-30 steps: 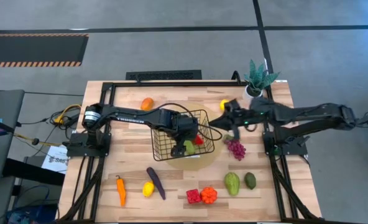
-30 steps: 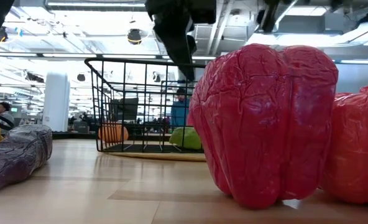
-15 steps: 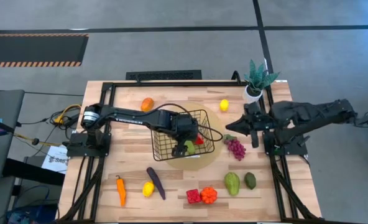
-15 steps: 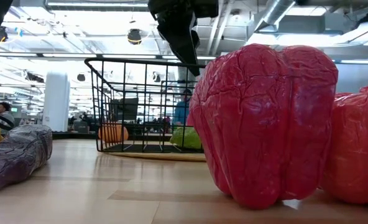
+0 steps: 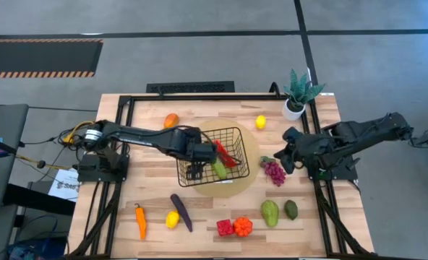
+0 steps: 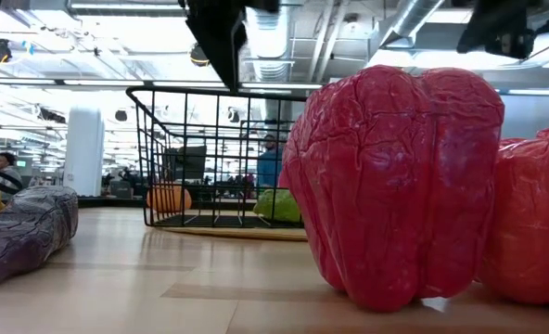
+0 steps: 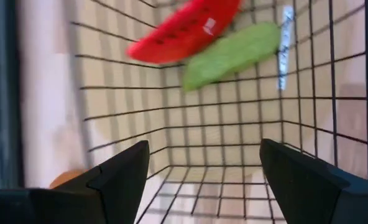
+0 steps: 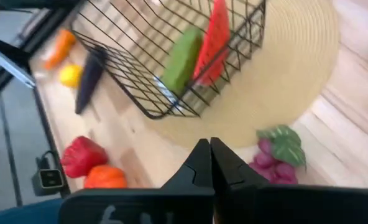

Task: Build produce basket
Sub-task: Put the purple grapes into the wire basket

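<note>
Basket [image 5: 212,157] sits on the mat [image 5: 251,153] mid-surface, holding watermelon [image 7: 185,29] and a long green vegetable [image 7: 232,53]. Left tool [image 5: 193,172] hangs over it, fingers wide; right tool [image 5: 287,160], pinched closed, is near the grapes [image 5: 274,172].

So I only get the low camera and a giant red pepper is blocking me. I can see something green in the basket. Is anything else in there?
Observer: Yes, a watermelon slice lies in the basket, right beside the green piece.
Operator: Where's the left gripper? I just see a dark thing up top.
Observer: The left gripper hangs over the inside of the basket, open and holding nothing.
Operator: And the grapes?
Observer: The grapes lie outside the basket, by the edge of the round mat. The right gripper is near them, shut and empty.
</note>
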Tool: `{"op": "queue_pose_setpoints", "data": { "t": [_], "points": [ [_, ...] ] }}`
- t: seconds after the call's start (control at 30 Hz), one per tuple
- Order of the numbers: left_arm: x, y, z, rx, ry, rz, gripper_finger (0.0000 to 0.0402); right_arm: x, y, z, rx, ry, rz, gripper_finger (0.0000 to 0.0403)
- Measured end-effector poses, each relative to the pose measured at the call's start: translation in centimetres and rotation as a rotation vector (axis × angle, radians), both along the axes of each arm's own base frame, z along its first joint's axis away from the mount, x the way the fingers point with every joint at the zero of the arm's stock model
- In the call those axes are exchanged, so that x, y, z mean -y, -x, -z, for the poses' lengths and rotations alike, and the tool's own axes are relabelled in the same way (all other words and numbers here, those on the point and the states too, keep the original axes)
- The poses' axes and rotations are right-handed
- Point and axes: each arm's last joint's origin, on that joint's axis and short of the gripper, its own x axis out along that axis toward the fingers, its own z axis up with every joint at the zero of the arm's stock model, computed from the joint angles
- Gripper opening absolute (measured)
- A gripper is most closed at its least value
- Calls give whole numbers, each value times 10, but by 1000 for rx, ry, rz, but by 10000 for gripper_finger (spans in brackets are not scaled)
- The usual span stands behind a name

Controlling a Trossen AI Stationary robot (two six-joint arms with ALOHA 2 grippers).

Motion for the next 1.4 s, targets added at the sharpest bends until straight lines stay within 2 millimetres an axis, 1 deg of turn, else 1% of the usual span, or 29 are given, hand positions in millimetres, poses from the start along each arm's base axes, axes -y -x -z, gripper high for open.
{"op": "queue_pose_setpoints", "data": {
  "t": [0.13,0.27,0.37,0.43,0.57,0.7,0.8,0.93,1.07,1.13,1.23,1.4],
  "points": [
    [0,25,-30,99,-51,-101,293,-1,-3,4,-38,0,2,0],
    [-5,59,-55,151,-113,-276,293,-1,-2,6,-67,-7,-2,0],
    [-5,86,-68,178,-156,-409,293,-1,0,8,-93,-10,2,1],
    [-3,100,-75,213,-171,-471,293,-1,0,8,-97,-9,2,3],
    [4,121,-83,327,-129,-497,293,0,2,9,-115,11,-19,8],
    [8,135,-74,367,-115,-564,293,0,2,9,-117,15,-19,9],
    [10,142,-61,364,-113,-606,293,2,1,9,-118,14,-5,10],
    [14,142,-38,335,-95,-646,293,5,1,9,-121,8,14,15],
    [17,137,-22,316,-46,-648,293,7,4,12,-168,-53,66,28],
    [19,135,-18,316,-26,-642,293,7,7,14,-203,-81,95,38],
    [19,133,-19,333,-17,-632,293,8,11,16,-252,-106,137,58],
    [19,133,-20,342,-24,-632,293,8,13,23,-346,-115,199,105]
  ]
}}
